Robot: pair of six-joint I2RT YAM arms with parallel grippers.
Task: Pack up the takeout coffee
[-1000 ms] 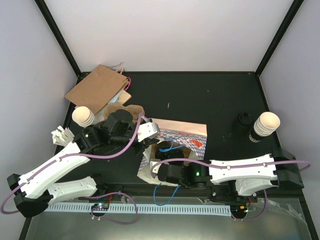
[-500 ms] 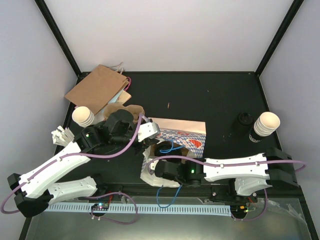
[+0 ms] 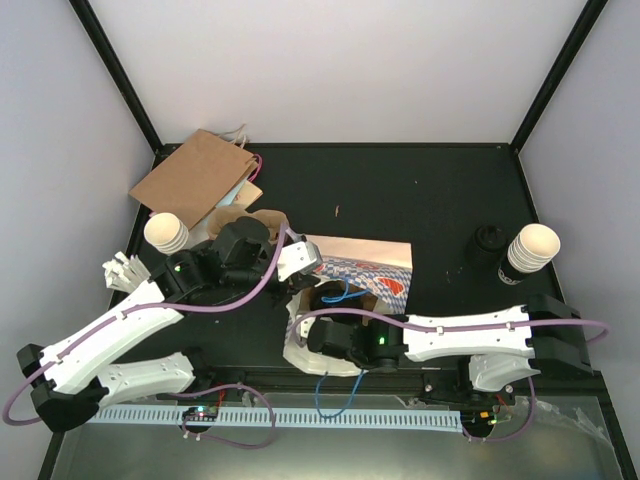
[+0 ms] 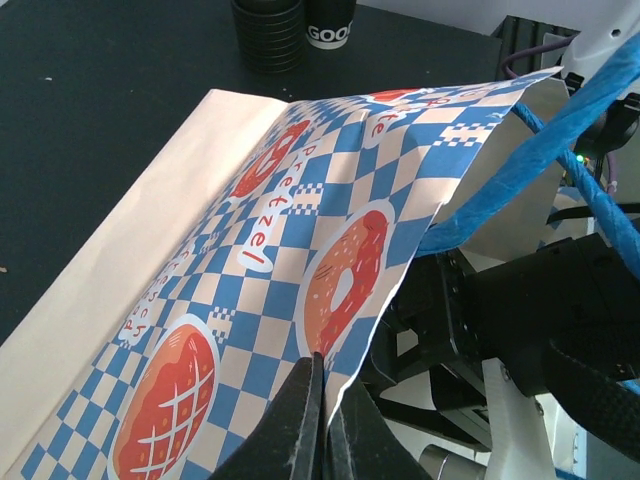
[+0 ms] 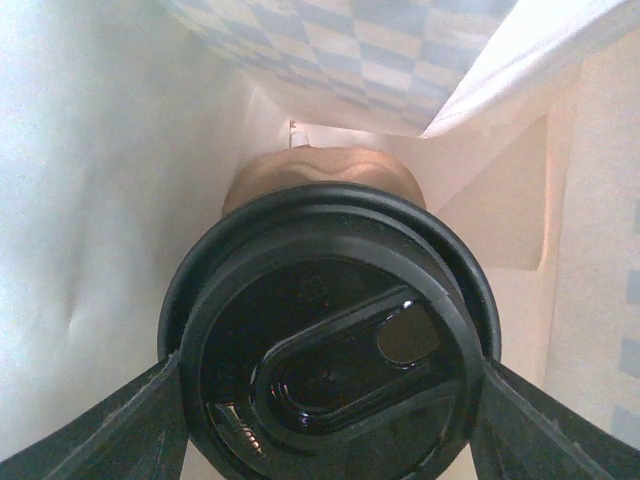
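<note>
A takeout coffee (image 5: 330, 350), a cream cup under a round black lid, fills the right wrist view. My right gripper (image 5: 330, 410) is shut on it, one finger on each side of the lid, inside the white interior of the blue-and-white checked paper bag (image 3: 365, 268). My left gripper (image 4: 322, 400) is shut on the bag's (image 4: 300, 230) printed edge and holds its mouth up. In the top view the right gripper (image 3: 322, 345) sits in the bag's mouth, and the cup is hidden there.
A brown paper bag (image 3: 195, 175) and a cardboard carrier (image 3: 245, 218) lie at the back left beside a stack of cups (image 3: 165, 232). Another cup stack (image 3: 530, 248) and black lids (image 3: 488, 238) stand at the right.
My right arm has slid left and deeper into the bag's mouth with the cup. The bag's white opening has hardly shifted. The left gripper has held still.
</note>
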